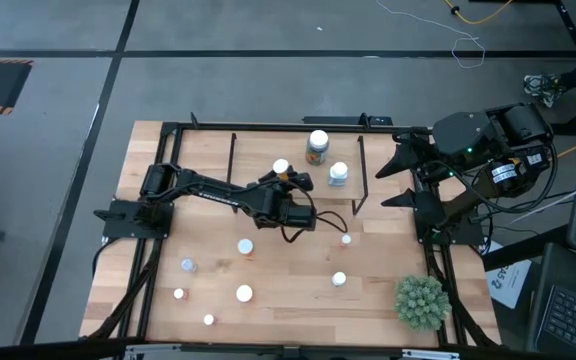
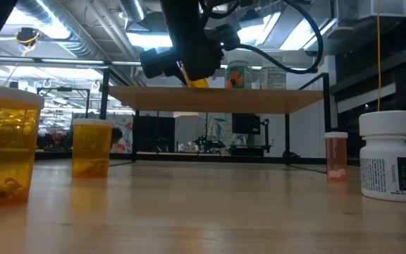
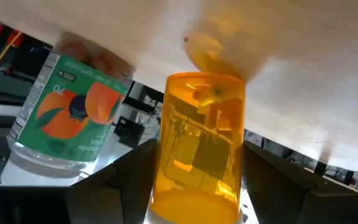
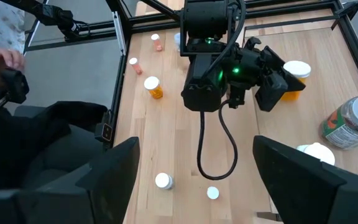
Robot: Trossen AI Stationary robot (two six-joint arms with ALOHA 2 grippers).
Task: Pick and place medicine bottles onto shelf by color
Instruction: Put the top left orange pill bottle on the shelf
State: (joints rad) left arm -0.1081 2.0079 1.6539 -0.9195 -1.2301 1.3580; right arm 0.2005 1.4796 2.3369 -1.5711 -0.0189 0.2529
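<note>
From above, we see the left gripper [image 1: 286,178] clamped on an orange bottle [image 1: 281,167] over the shelf [image 1: 248,150], left of the larger jar [image 1: 317,146]; the right gripper [image 1: 400,178] waits, open, at the right edge. Low down, the bottle's base seems just off the board. From the left wrist, smooth translucent plastic: a tilted release could topple it against the jar.

Bright, even overhead light; soft shadows; ceiling-lamp glare in low view; blurred left-wrist close-up
</note>
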